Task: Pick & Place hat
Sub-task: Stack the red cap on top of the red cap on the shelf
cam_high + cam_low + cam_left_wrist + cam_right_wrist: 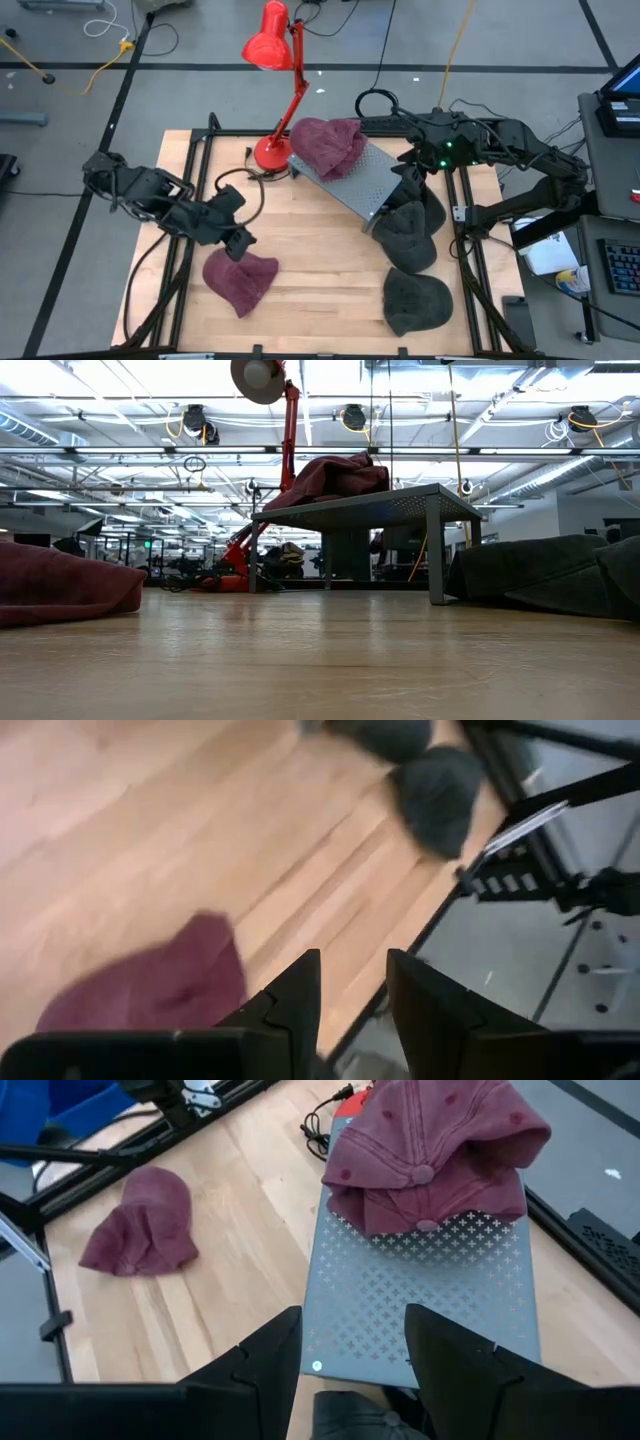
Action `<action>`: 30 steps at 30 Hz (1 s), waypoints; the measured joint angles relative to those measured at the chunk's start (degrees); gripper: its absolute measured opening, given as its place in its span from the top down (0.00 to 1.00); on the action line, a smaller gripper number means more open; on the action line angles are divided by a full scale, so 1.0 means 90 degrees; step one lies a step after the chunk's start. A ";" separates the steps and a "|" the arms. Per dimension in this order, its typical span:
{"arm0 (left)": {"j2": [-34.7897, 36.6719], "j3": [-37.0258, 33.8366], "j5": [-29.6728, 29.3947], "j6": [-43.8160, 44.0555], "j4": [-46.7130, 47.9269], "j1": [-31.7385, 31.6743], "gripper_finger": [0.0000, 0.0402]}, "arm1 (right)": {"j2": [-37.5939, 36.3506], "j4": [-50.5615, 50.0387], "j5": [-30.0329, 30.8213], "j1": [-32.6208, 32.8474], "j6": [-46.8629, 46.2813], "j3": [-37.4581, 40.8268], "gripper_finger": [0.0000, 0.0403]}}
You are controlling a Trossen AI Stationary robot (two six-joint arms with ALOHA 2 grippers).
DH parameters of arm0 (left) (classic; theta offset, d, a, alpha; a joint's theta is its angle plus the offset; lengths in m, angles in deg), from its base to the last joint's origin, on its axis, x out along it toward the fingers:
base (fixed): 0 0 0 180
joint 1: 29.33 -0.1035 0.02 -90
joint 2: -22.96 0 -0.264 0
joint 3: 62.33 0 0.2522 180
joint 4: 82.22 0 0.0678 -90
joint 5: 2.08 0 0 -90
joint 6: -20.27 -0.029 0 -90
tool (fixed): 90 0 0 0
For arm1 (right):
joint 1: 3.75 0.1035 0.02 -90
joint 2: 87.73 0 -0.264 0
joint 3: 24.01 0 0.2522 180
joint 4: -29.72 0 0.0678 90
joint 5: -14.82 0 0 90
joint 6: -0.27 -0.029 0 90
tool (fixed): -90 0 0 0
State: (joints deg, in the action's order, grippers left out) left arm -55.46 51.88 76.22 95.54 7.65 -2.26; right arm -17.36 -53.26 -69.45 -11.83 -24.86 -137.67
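Observation:
A maroon hat (240, 280) lies flat on the wooden table, also seen in the left wrist view (160, 985), the right wrist view (145, 1220) and the low view (60, 585). My left gripper (235, 240) (352, 990) hovers just beyond that hat's far edge, open, holding nothing. More maroon hats (328, 145) (430, 1150) (335, 475) rest piled on the far end of a grey perforated stand (365, 185) (420, 1290). My right gripper (410, 180) (350, 1355) is open above the stand's right end. Neither gripper shows in the low view.
Dark grey hats (405, 235) (415, 300) (540, 575) lie on the table's right side, near the stand. A red desk lamp (275, 100) stands at the far edge with a cable (235, 180) beside it. Bare wood (320, 260) lies in the middle of the table.

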 joint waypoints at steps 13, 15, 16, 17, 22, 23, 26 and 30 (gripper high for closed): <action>-0.0948 0.0997 0.0708 0.1442 0.1550 0.0092 0.70 | 0.0000 -0.0009 -0.0170 -0.0005 0.0394 -0.0002 0.57; -0.0980 0.0876 0.0724 0.1506 0.1548 0.0167 0.70 | 0.0000 -0.0010 -0.0170 -0.0005 0.0388 -0.0002 0.58; -0.0988 0.0786 0.0743 0.1614 0.1535 0.0224 0.70 | 0.0000 -0.0009 -0.0174 -0.0005 0.0387 -0.0002 0.58; -0.0990 0.0700 0.0774 0.1710 0.1527 0.0266 0.70 | 0.0000 -0.0009 -0.0209 -0.0005 0.0387 -0.0002 0.58; -0.0975 -0.0095 0.1010 0.2131 0.1565 0.0542 0.70 | 0.0002 -0.0007 -0.0371 -0.0005 0.0463 -0.0002 0.58; -0.0982 -0.0283 0.1142 0.2276 0.1558 0.0586 0.70 | 0.0002 -0.0007 -0.0390 -0.0005 0.0498 -0.0002 0.57; -0.0983 -0.0815 0.1474 0.2439 0.1453 0.0687 0.67 | 0.0002 -0.0002 -0.0498 -0.0005 0.0540 -0.0002 0.57; -0.0983 -0.1399 0.1866 0.2599 0.1230 0.0726 0.56 | 0.0002 0.0045 -0.0500 -0.0005 0.0557 -0.0002 0.57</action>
State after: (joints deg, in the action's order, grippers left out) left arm -64.30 39.29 93.01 118.93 18.72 4.28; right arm -17.34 -52.86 -73.95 -11.87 -19.84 -137.69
